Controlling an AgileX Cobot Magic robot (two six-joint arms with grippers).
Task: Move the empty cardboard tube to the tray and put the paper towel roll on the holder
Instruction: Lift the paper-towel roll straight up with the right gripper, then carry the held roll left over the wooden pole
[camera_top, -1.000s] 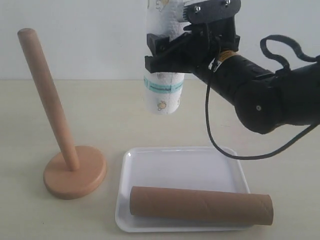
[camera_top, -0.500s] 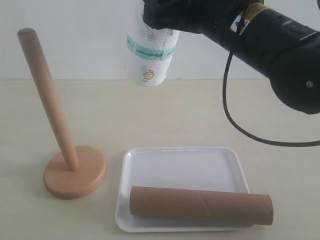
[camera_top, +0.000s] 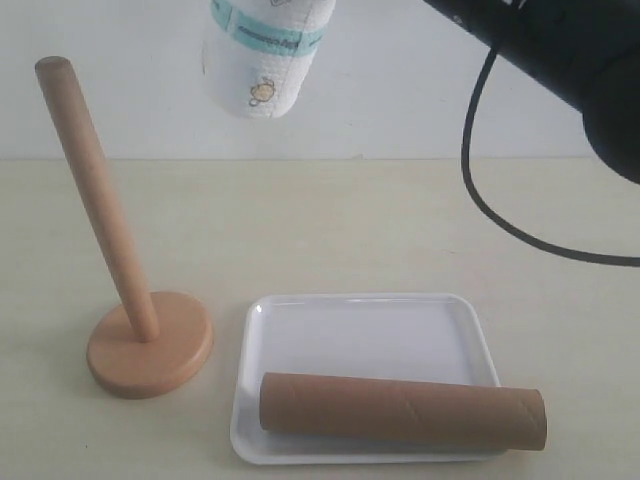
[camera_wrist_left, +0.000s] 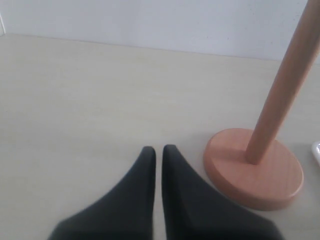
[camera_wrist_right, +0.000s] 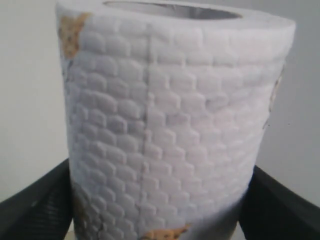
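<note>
The brown cardboard tube (camera_top: 402, 411) lies lengthwise in the white tray (camera_top: 370, 335), its right end jutting over the rim. High at the top edge hangs the paper towel roll (camera_top: 262, 62), white with a teal band, up and to the right of the holder's post top. Its embossed side fills the right wrist view (camera_wrist_right: 165, 135), with my right gripper (camera_wrist_right: 160, 200) shut on it, dark fingers (camera_wrist_right: 35, 205) on either side. The wooden holder (camera_top: 150, 345) stands bare at left. My left gripper (camera_wrist_left: 158, 150) is shut and empty, low over the table beside the holder base (camera_wrist_left: 255, 172).
The right arm's black body and cable (camera_top: 480, 180) hang over the back right of the pale table (camera_top: 330, 220). A white wall stands behind.
The right gripper has carried the paper towel roll up and to the left, toward the holder's post, and its jaws have left the top of the exterior view. Tube, tray and holder have not moved.
</note>
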